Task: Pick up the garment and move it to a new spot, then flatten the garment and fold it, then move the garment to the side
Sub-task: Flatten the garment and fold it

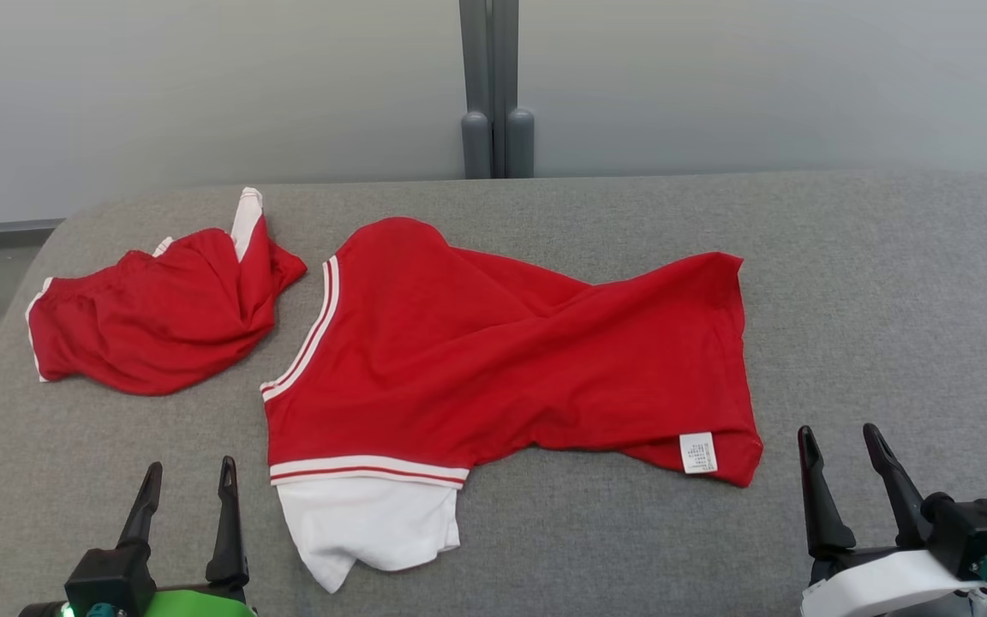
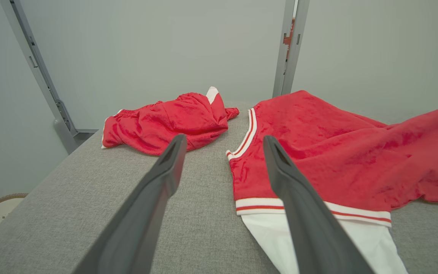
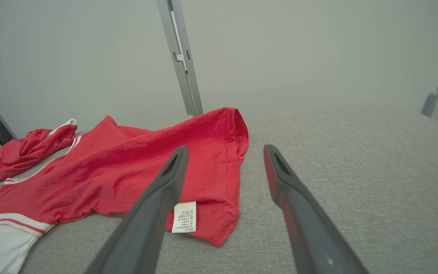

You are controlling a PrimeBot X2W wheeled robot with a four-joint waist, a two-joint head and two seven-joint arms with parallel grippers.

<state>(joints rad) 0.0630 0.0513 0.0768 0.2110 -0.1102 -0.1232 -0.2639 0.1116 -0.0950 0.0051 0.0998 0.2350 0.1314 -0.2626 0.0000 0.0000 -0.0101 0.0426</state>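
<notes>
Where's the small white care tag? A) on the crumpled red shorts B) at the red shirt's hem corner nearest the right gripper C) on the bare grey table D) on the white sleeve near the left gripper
B: the small white care tag lies at the hem corner of the large red fabric shirt, on the side of the open right gripper.

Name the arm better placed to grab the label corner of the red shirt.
Right. The right gripper, open, sits beside the shirt's hem corner bearing the white label, which lies near its fingers in the right wrist view. The left gripper sits at the shirt's other end, by the white sleeve.
</notes>
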